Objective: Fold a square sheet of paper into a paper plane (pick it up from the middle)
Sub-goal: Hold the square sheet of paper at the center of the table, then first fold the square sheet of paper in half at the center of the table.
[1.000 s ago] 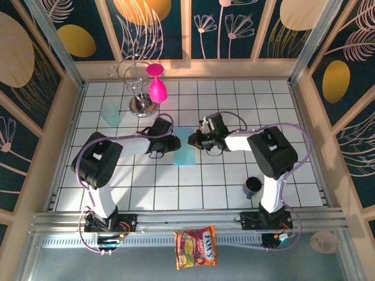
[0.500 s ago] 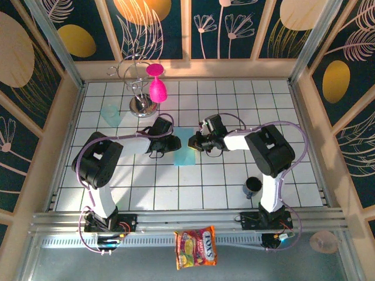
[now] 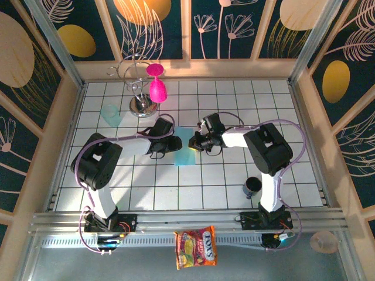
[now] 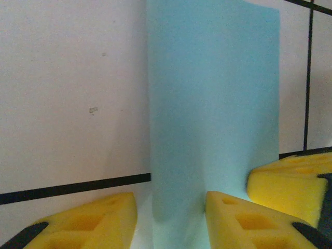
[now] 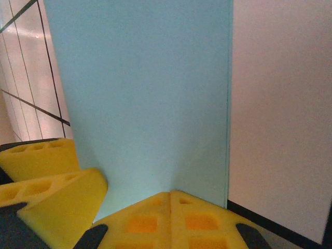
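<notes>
The square sheet of paper lies flat near the middle of the tiled surface, creased into a narrow light-blue strip running from 12 to 6 o'clock. It looks feather-light and limp. It should bend at any nudge, slide easily on the smooth tiles and keep every crease pressed into it, so I'd take it by a long edge near the middle with a light pinch.

In the right wrist view, the right claw has its yellow pads pressed together at the strip's 3 o'clock edge, seemingly nipping that edge. In the left wrist view, the left claw comes in from 9 o'clock. Its pads stand apart either side of the near edge and clamp nothing.

From above, both arms reach out from their bases and bend inward, forearms low and wrists facing each other across the paper. Away at 10 o'clock stands a pale teal cup, well apart.
</notes>
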Controlling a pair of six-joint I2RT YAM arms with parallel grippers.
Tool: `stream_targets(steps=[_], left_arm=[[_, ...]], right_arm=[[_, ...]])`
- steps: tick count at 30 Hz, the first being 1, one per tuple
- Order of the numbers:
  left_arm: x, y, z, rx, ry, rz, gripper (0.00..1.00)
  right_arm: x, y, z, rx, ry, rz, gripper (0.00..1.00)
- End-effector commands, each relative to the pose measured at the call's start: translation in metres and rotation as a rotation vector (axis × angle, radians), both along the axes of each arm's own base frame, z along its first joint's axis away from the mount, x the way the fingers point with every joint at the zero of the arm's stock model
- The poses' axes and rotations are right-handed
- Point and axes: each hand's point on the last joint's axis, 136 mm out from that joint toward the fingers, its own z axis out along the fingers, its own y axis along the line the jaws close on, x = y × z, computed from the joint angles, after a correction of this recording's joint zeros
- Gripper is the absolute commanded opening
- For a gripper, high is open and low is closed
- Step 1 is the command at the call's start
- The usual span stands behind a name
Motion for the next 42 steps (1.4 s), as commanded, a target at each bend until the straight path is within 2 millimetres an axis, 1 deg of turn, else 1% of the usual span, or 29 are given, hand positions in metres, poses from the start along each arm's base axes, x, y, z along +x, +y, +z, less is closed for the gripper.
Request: stream_targets(steps=[1, 2, 3, 4, 5, 7, 11, 14, 16, 17, 20, 22, 24, 26, 32, 38, 42], left_arm=[[0.001, 0.037, -0.001, 0.149, -0.019, 0.1, 0.45], [0.007, 0.038, 0.014, 0.145, -0.055, 0.115, 0.45], [0.01, 0.038, 0.023, 0.14, -0.078, 0.122, 0.45], [0.012, 0.037, 0.039, 0.116, -0.111, 0.127, 0.45], [0.013, 0.035, 0.047, 0.098, -0.126, 0.12, 0.46], [0.013, 0.025, 0.057, 0.053, -0.138, 0.084, 0.44], [0.005, -0.009, 0.067, -0.109, -0.11, -0.038, 0.35], [-0.003, -0.029, 0.064, -0.223, -0.065, -0.089, 0.26], [-0.006, -0.037, 0.062, -0.271, -0.044, -0.104, 0.22], [-0.007, -0.04, 0.054, -0.279, -0.02, -0.11, 0.2], [-0.01, -0.047, 0.044, -0.294, 0.019, -0.139, 0.17], [-0.009, -0.045, 0.035, -0.267, 0.037, -0.137, 0.15], [-0.013, -0.038, 0.02, -0.22, 0.067, -0.13, 0.13], [-0.007, -0.038, 0.02, -0.197, 0.062, -0.126, 0.12], [-0.01, -0.034, 0.003, -0.156, 0.095, -0.125, 0.11], [-0.011, -0.031, -0.005, -0.136, 0.105, -0.124, 0.11], [-0.012, -0.023, -0.013, -0.091, 0.112, -0.111, 0.11]], right_arm=[[-0.044, -0.05, -0.082, -0.291, 0.185, -0.009, 0.04], [-0.044, -0.052, -0.085, -0.302, 0.19, -0.006, 0.04], [-0.045, -0.054, -0.087, -0.312, 0.191, -0.004, 0.04], [-0.045, -0.054, -0.089, -0.317, 0.192, -0.003, 0.03], [-0.045, -0.055, -0.091, -0.322, 0.197, -0.004, 0.03], [-0.044, -0.056, -0.094, -0.328, 0.198, -0.009, 0.03], [-0.046, -0.058, -0.1, -0.342, 0.211, -0.014, 0.03], [-0.047, -0.059, -0.102, -0.351, 0.216, -0.015, 0.02], [-0.047, -0.061, -0.103, -0.357, 0.217, -0.017, 0.02], [-0.048, -0.061, -0.104, -0.36, 0.219, -0.015, 0.02], [-0.05, -0.062, -0.106, -0.365, 0.223, -0.013, 0.01], [-0.05, -0.063, -0.107, -0.367, 0.223, -0.014, 0.01], [-0.051, -0.063, -0.109, -0.371, 0.225, -0.012, 0.01], [-0.051, -0.064, -0.109, -0.375, 0.227, -0.013, 0.01], [-0.057, -0.07, -0.115, -0.399, 0.237, 0.0, 0.01], [-0.059, -0.075, -0.118, -0.422, 0.242, 0.007, 0.01], [-0.062, -0.078, -0.121, -0.441, 0.244, 0.016, 0.01]])
